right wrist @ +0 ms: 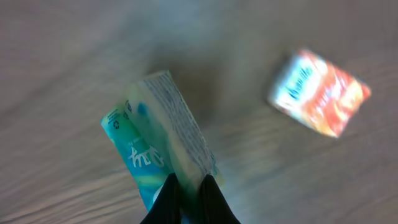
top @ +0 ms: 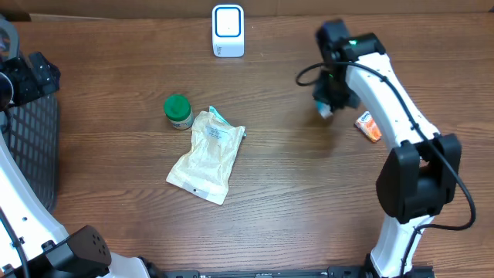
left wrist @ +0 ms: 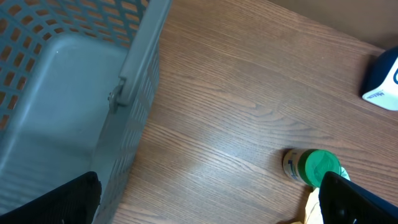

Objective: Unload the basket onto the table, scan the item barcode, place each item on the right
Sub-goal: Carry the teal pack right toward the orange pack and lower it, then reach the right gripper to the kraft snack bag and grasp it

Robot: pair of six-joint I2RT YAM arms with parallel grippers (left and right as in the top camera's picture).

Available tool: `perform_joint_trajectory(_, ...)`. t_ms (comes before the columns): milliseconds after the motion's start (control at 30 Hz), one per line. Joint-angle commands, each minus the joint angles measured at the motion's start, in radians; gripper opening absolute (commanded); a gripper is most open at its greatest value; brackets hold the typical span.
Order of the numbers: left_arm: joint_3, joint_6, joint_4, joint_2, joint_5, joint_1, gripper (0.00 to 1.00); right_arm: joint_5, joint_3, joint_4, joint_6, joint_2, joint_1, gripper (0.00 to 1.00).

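The right arm [top: 390,89] rises from its base at the lower right of the overhead view and reaches toward the upper right, its wrist bent down over the table [top: 293,201]. The right gripper [right wrist: 186,185] is closed tight, its two dark fingers [right wrist: 166,200] pinching the lower end of a small teal packet [right wrist: 158,134]. This packet is the item to be scanned, and it is held off the wood, well to the right of the white scanner [top: 228,31] at the top centre. An orange packet [top: 368,126] lies on the table just to the right of the gripper.

The left arm [top: 19,201] runs up the left edge of the overhead frame. The left gripper [top: 32,76] sits in the upper left corner above the grey basket [left wrist: 68,87], with its jaws spread wide and nothing between them.

The right wrist view is blurred, so the print on both packets cannot be read and no barcode can be made out. From overhead, the gripper hides most of the teal packet. In the left wrist view the scanner is cut off at the right edge. A dark finger [left wrist: 357,200] covers part of the green-lidded jar [left wrist: 313,167], and only a corner of the pale pouch [top: 207,156] shows at the bottom.
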Motion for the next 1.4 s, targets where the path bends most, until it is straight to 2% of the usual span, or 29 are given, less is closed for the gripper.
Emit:
perform_joint_trajectory(0,0.008,0.026,0.001,-0.002,0.007,-0.001,1.0,-0.024,-0.073,0.008,0.034,0.006,-0.058,0.04)
perform_joint_trajectory(133,0.008,0.026,0.0,-0.002,0.007,-0.001,1.0,-0.043,-0.095,-0.016,0.032,0.006,-0.113,0.05)
perform_joint_trajectory(167,0.008,0.026,0.0,-0.002,0.007,-0.001,1.0,-0.053,-0.095,-0.022,0.031,0.006,-0.119,0.16)
perform_joint_trajectory(200,0.008,0.026,0.0,-0.002,0.007,-0.001,1.0,-0.074,-0.093,-0.028,0.003,0.006,-0.126,0.38)
perform_joint_trajectory(233,0.008,0.026,0.0,-0.002,0.007,-0.001,1.0,-0.087,-0.093,-0.029,-0.015,0.006,-0.129,0.52)
perform_joint_trajectory(267,0.008,0.026,0.0,-0.002,0.007,-0.001,1.0,-0.106,-0.091,-0.033,-0.035,0.006,-0.13,0.77)
perform_joint_trajectory(300,0.008,0.026,0.0,-0.002,0.007,-0.001,1.0,-0.119,-0.085,-0.041,-0.04,0.006,-0.131,0.87)
perform_joint_trajectory(433,0.008,0.026,0.0,-0.002,0.007,-0.001,1.0,-0.228,-0.028,-0.077,-0.05,0.001,-0.127,0.89)
perform_joint_trajectory(567,0.008,0.026,0.0,-0.002,0.007,-0.001,1.0,-0.551,-0.003,-0.012,-0.164,-0.009,-0.075,0.87)
perform_joint_trajectory(633,0.008,0.026,0.0,-0.002,0.007,-0.001,1.0,-0.63,-0.008,0.019,-0.175,-0.009,-0.033,0.85)
perform_joint_trajectory(733,0.008,0.026,0.0,-0.002,0.007,-0.001,1.0,-0.637,-0.035,0.064,-0.169,-0.009,0.046,0.83)
perform_joint_trajectory(833,0.008,0.026,0.0,-0.002,0.007,-0.002,1.0,-0.667,-0.088,0.113,-0.159,-0.008,0.129,0.77)
perform_joint_trajectory(1033,0.008,0.026,0.0,-0.002,0.007,-0.002,1.0,-0.752,-0.205,0.251,-0.158,-0.008,0.265,0.77)
perform_joint_trajectory(1200,0.008,0.026,0.0,-0.002,0.007,-0.002,1.0,-0.757,-0.312,0.435,-0.049,-0.008,0.351,0.77)
perform_joint_trajectory(1367,0.008,0.026,0.0,-0.002,0.007,-0.002,1.0,-0.721,-0.425,0.705,0.111,-0.005,0.424,0.76)
